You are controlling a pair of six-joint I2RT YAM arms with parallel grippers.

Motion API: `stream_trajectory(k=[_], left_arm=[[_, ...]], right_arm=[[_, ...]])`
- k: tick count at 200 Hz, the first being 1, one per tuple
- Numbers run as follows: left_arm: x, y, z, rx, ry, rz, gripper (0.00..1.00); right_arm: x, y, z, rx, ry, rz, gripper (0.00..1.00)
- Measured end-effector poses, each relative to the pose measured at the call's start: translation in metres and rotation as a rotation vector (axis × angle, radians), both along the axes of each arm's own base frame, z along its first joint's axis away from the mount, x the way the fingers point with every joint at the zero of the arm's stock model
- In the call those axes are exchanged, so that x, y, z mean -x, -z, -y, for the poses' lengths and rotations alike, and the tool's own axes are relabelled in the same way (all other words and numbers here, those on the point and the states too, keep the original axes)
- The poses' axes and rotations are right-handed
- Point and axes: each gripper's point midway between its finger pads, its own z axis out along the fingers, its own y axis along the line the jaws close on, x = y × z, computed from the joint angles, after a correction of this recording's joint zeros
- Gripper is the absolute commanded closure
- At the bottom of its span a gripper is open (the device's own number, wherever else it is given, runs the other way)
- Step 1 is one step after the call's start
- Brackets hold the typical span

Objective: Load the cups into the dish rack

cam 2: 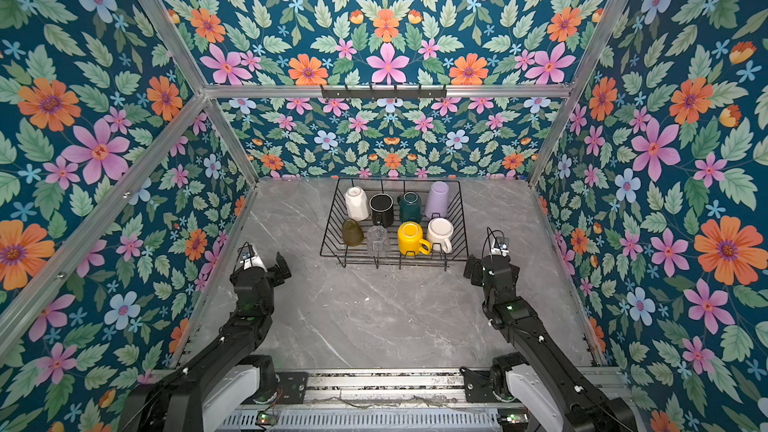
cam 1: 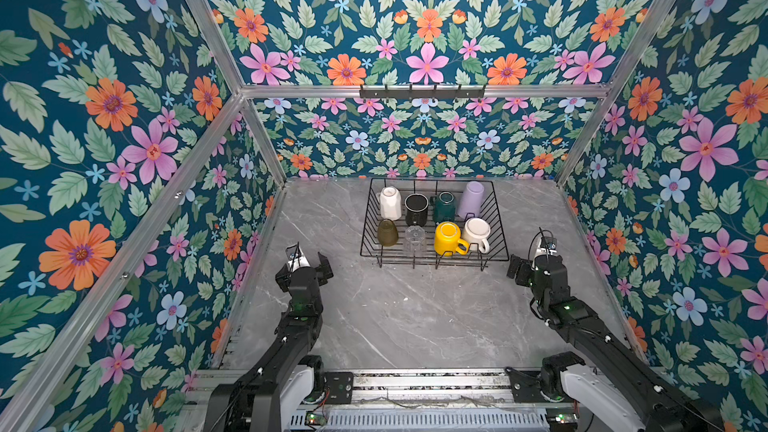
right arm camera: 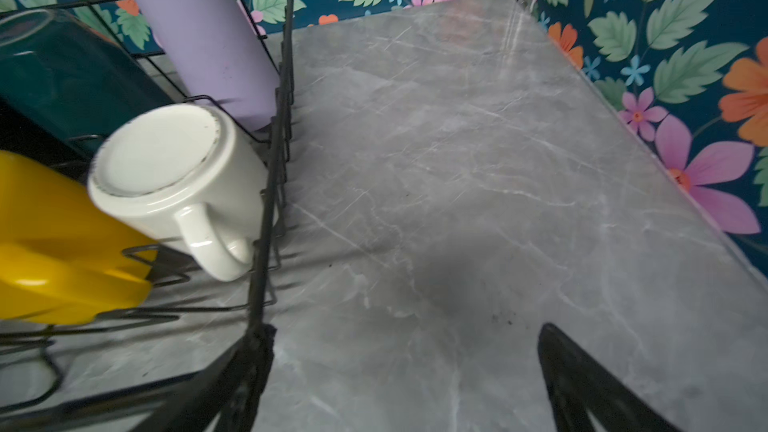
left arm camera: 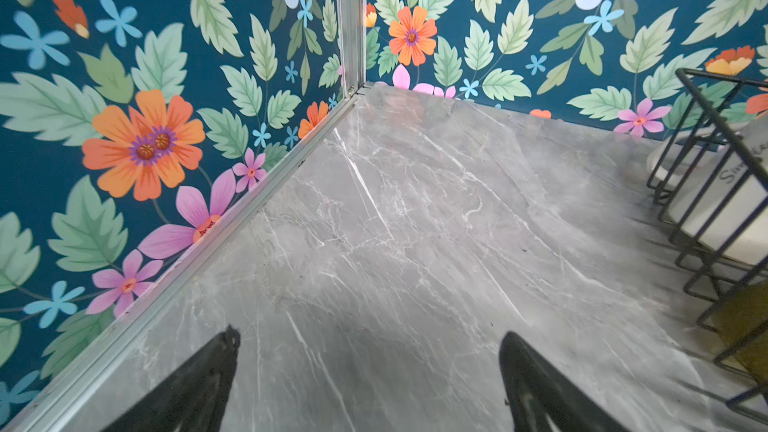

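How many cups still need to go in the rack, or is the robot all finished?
It looks finished. Done: all eight cups sit inside the dish rack, from the white mug at the back to the yellow mug in front. In hand: nothing; the left claw and right claw are both open and empty. Left: no cup shows on the table, so nothing seems left to load.

Blk arms (cam 1: 299, 317), white base shells (cam 1: 297, 384), green LEDs (cam 1: 300, 307); blk L pincer (left arm camera: 369, 334), R pincer (right arm camera: 405, 327)

- teal floral walls (cam 1: 104, 118)
- grey white-veined marble table (cam 1: 395, 317)
- black wire rack (cam 1: 500, 222)
- white cup (cam 1: 390, 203)
- black cup (cam 1: 416, 208)
- dark green cup (cam 1: 444, 206)
- lilac cup (cam 1: 471, 200)
- olive-brown cup (cam 1: 387, 233)
- clear cup (cam 1: 414, 238)
- yellow cup (cam 1: 448, 238)
- cream cup (cam 1: 476, 233)
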Motion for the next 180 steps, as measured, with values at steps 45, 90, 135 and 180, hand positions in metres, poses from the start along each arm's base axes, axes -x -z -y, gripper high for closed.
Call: stream_trajectory(k=[45,90,135,180], left_arm=[[-0.015,0.017,0.002,0.017,0.030,0.023,0.01],[-0.040,0.000,0.007,-0.001,0.074,0.117,0.01],[-0.050,0.023,0.009,-0.037,0.098,0.094,0.00],[-0.065,0.003,0.010,-0.047,0.100,0.155,0.00]], right_arm=[[-0.016,0.010,0.021,0.123,0.054,0.070,0.01],[-0.031,0.025,0.040,0.105,0.054,0.113,0.01],[-0.051,0.036,0.024,0.095,-0.051,0.133,0.01],[-0.061,0.032,0.024,0.093,-0.055,0.160,0.01]])
